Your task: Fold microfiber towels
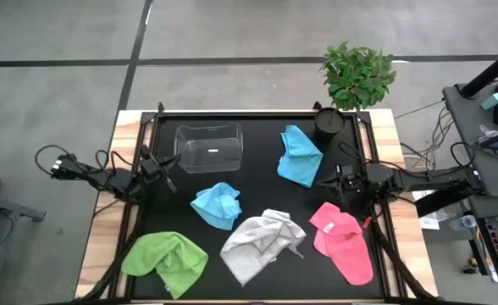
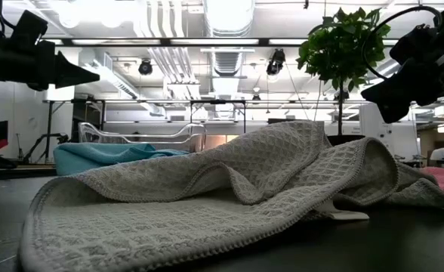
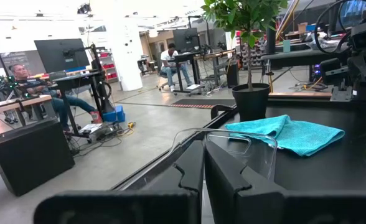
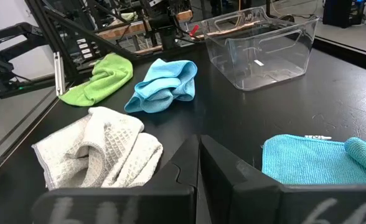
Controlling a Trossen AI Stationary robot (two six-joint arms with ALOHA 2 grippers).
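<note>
Five microfiber towels lie crumpled on the black table. One light blue towel (image 1: 300,157) is at the far right, and the other (image 1: 217,204) is in the middle. The grey-white towel (image 1: 262,244) lies near the front. The pink towel (image 1: 342,241) is at the near right and the lime green towel (image 1: 166,261) at the near left. My left gripper (image 1: 168,172) hovers shut at the table's left side, beside the clear tub (image 1: 208,146). My right gripper (image 1: 328,180) hovers shut at the right side, between the far blue and pink towels. Neither touches anything.
A dark pot (image 1: 329,121) with a green plant (image 1: 357,74) stands at the far right corner. Raised black rails (image 1: 139,220) run along the table's sides. Cables (image 1: 71,165) trail off the left edge. People sit at desks in the room beyond (image 3: 170,62).
</note>
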